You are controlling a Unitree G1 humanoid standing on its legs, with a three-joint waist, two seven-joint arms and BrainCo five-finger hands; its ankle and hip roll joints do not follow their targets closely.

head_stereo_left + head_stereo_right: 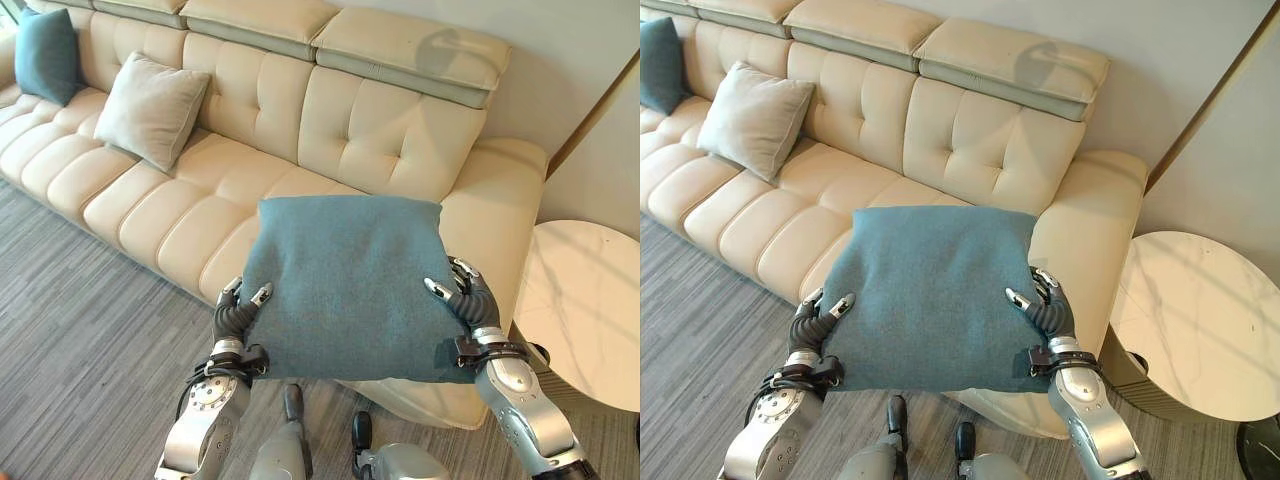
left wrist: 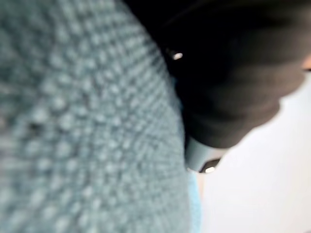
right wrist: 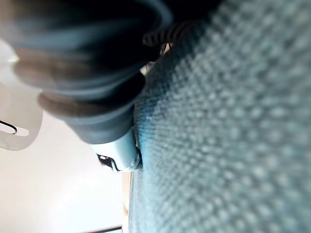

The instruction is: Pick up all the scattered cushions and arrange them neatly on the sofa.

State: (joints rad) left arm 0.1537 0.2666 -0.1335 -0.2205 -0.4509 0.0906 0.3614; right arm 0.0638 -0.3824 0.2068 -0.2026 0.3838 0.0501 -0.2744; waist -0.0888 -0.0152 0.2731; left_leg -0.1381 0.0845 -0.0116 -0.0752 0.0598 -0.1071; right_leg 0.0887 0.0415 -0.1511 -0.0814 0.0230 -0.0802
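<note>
While the teal cushion (image 1: pixel 350 288) is held flat in the air in front of the cream sofa (image 1: pixel 250 130), above the front edge of its seat, the left hand (image 1: pixel 236 314) grips its left edge and the right hand (image 1: pixel 465 294) its right edge, each with the thumb on top of the fabric and the fingers beneath. Both wrist views show the woven cloth pressed close against the hands. On the sofa, a beige cushion (image 1: pixel 150 108) leans on the backrest, and another teal cushion (image 1: pixel 45 55) sits farther left. A round marble side table (image 1: pixel 585 305) stands just beside the sofa's right arm.
</note>
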